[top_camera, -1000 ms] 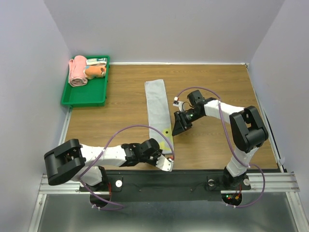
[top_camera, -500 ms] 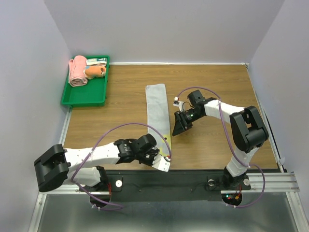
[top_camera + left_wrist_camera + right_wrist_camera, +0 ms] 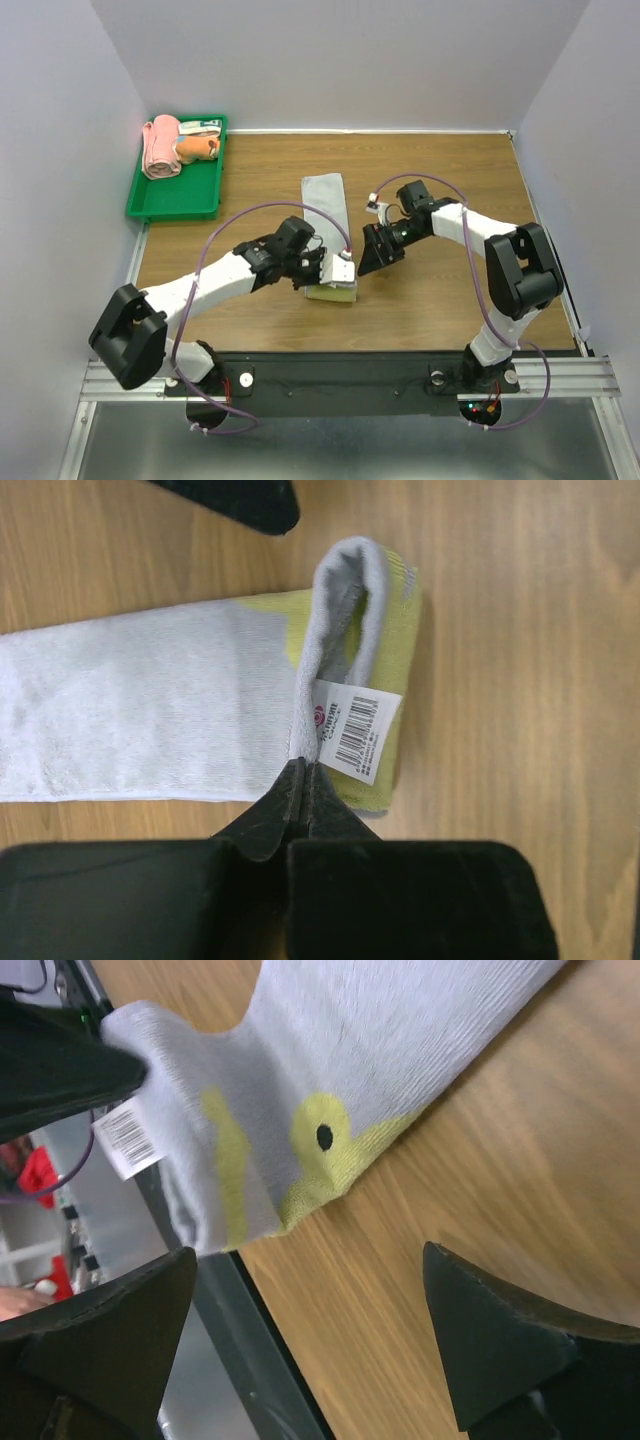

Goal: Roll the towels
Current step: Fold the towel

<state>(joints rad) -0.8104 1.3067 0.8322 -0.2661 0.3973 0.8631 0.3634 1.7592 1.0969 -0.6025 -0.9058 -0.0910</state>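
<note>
pinches folded-over end of grey and yellow-green towel (image 3: 150, 710) with left gripper (image 3: 303, 780); holds right gripper (image 3: 372, 258) spread wide, empty, just beside it.

Bright, even light from above.
Faint soft shadows on table (image 3: 450, 300); overhead view sharp; right wrist view softened, fingers (image 3: 500, 1350) at lower edge out of focus.

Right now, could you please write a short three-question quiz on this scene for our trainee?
1. True or false: the left claw is shut on the end of the yellow-green towel.
2. Where on the table does the green tray sit? A far left; B far right; C near right.
3. Fill in: the right claw is ____.
Key: 1 true; 2 A; 3 open.
</note>
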